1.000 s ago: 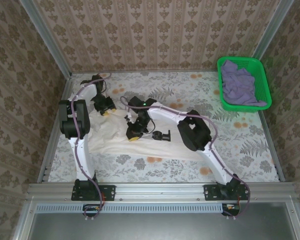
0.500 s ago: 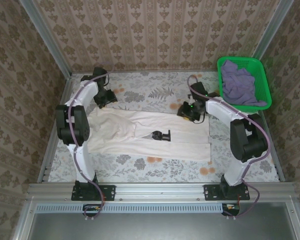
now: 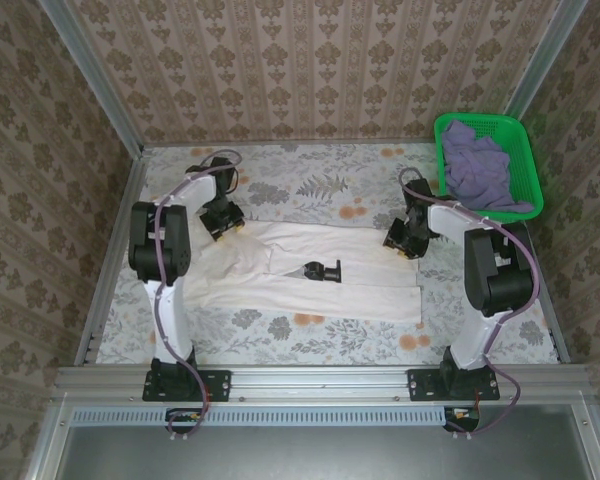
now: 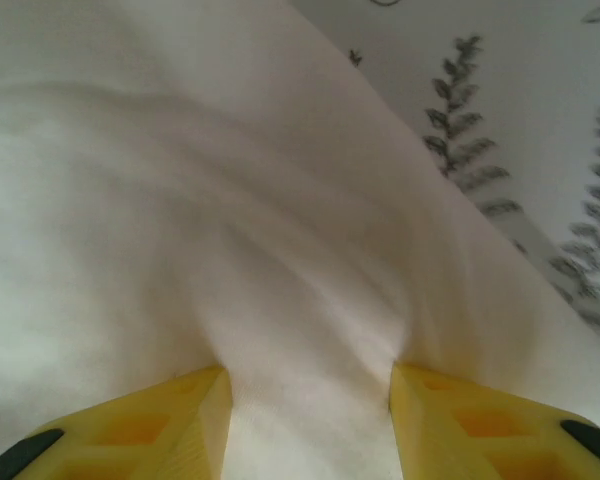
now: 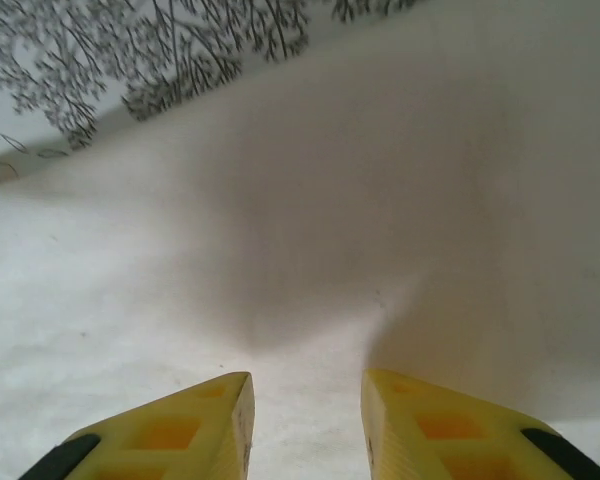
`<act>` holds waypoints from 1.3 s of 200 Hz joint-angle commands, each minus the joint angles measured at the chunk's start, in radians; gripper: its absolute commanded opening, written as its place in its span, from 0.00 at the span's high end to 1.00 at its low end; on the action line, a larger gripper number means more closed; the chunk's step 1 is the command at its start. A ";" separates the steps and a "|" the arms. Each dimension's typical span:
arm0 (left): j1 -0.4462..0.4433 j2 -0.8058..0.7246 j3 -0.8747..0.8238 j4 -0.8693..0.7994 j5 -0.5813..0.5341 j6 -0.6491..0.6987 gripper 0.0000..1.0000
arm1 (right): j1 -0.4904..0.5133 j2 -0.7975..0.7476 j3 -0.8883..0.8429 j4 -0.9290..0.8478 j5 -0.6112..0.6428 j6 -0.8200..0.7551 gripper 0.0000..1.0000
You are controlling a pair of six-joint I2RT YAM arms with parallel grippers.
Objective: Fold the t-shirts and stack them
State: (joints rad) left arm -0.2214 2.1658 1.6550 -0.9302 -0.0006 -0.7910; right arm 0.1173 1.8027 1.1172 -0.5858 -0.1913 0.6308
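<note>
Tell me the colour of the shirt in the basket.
Plain lavender-purple, clearest in the top external view, where the shirt lies bunched in the green basket.

Robot lab cell: aluminium frame [image 3: 320, 378], wallpapered panels [image 3: 310, 70].

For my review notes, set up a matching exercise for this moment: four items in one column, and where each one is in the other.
Items:
1. cream-white t-shirt
2. lavender t-shirt
3. left hand
4. right hand

Places:
A. heaped in the green mesh basket
B. at the far right corner of the spread shirt
C. laid out across the middle of the table
D. at the far left edge of the spread shirt

Pairs: 1-C, 2-A, 3-D, 4-B
</note>
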 commanded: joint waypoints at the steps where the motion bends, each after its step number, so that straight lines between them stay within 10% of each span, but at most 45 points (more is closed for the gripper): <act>1: -0.013 0.108 0.130 -0.064 0.024 -0.034 0.52 | 0.005 -0.043 -0.048 -0.022 -0.044 0.018 0.62; 78: -0.126 0.591 0.951 -0.070 0.259 0.014 0.48 | 0.038 -0.404 -0.265 0.013 -0.047 0.020 0.52; 122: -0.211 0.643 1.000 0.385 0.368 -0.090 0.37 | 0.104 -0.581 -0.381 0.101 -0.128 -0.013 0.52; 160: -0.276 0.625 1.086 0.463 0.389 -0.094 0.29 | 0.276 -0.602 -0.422 0.179 -0.151 -0.031 0.52; 203: -0.282 0.286 0.921 0.216 0.184 0.156 0.10 | 0.349 -0.433 -0.372 0.196 -0.174 -0.009 0.56; 236: -0.261 -0.098 0.493 0.099 -0.137 0.158 0.10 | 0.391 -0.237 -0.298 0.218 -0.161 0.024 0.60; 260: -0.242 -0.338 0.136 0.085 -0.162 0.098 0.14 | 0.426 -0.131 -0.245 0.219 -0.105 0.093 0.63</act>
State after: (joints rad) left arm -0.4828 2.0113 2.0472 -0.7486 -0.0158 -0.6796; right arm 0.5133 1.5982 0.8154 -0.3855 -0.3454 0.6537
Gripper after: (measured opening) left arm 0.883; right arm 0.380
